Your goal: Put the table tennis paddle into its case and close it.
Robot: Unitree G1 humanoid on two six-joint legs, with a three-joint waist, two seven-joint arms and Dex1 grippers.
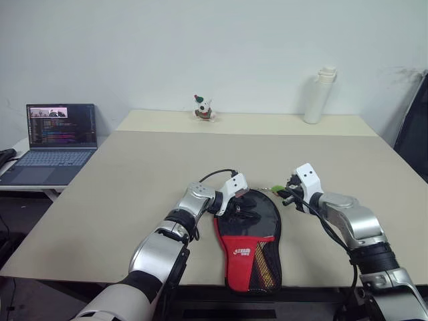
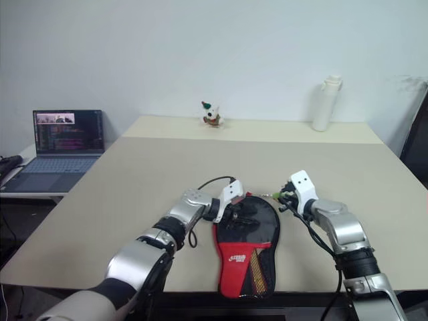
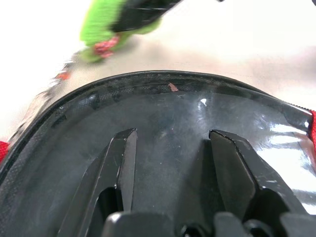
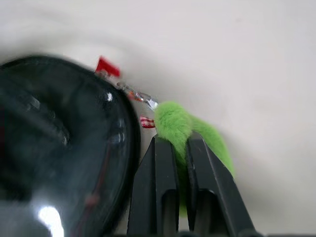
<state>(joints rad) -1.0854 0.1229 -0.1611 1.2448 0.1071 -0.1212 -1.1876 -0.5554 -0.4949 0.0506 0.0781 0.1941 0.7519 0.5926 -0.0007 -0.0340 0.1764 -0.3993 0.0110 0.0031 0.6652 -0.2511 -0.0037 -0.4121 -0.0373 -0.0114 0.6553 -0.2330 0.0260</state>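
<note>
Case (image 1: 248, 235) lies under left gripper (image 3: 173, 148), jaws apart, pressing its black top; right gripper (image 4: 178, 148), beside case edge, jaws clenched on green fuzzy pull (image 4: 175, 121).

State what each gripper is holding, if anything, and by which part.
The right gripper is shut on the green fluffy charm linked to the case. The left gripper rests open on the case's black rounded part, gripping nothing.

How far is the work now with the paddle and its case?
Done: the table tennis paddle lies inside the case. In hand: the left gripper presses on the case; the right gripper pinches the green fuzzy zipper pull. Left: closing the case fully.
</note>
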